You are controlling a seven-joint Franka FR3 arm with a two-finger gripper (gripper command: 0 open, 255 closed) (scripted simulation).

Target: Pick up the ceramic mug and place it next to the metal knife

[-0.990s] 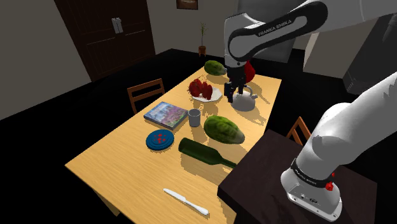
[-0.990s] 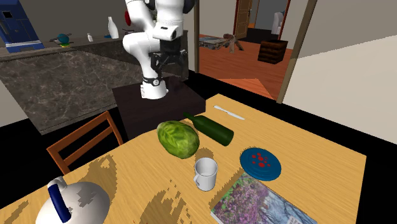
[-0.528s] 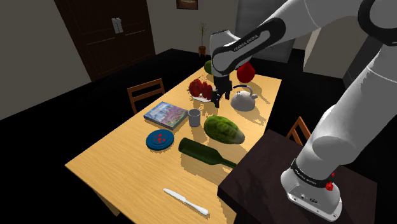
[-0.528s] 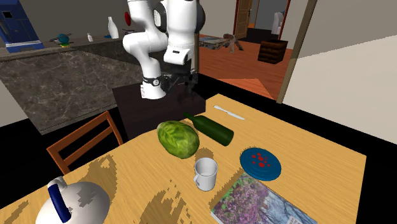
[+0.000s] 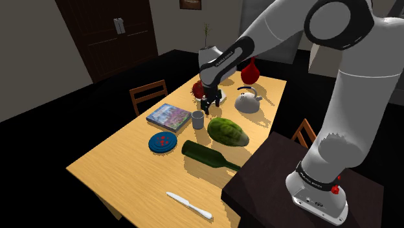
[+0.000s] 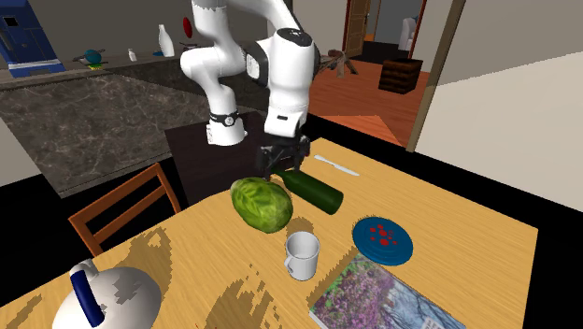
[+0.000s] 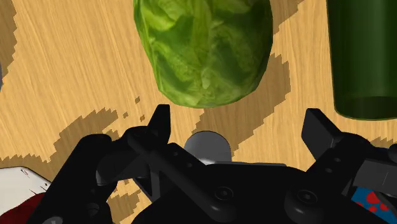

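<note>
Above the wooden table (image 5: 120, 162), at one o'clock of the mug (image 5: 197, 119) in the shoulder view, the black gripper (image 5: 206, 107) hangs pointing down, its two fingers (image 7: 160, 122) spread wide and touching nothing. The grey-white mug stands upright on the table, below the hand and apart from it. A leafy green vegetable (image 5: 226, 131) lies just beside it at three o'clock and a book (image 5: 168, 116) at ten o'clock. A blue plate (image 5: 162, 142) sits at its eight o'clock, and a dark green bottle (image 5: 207, 155) lies on its side at five o'clock. The knife (image 5: 189, 205) lies well apart from the mug at six o'clock, beyond the bottle, near the table's edge.
</note>
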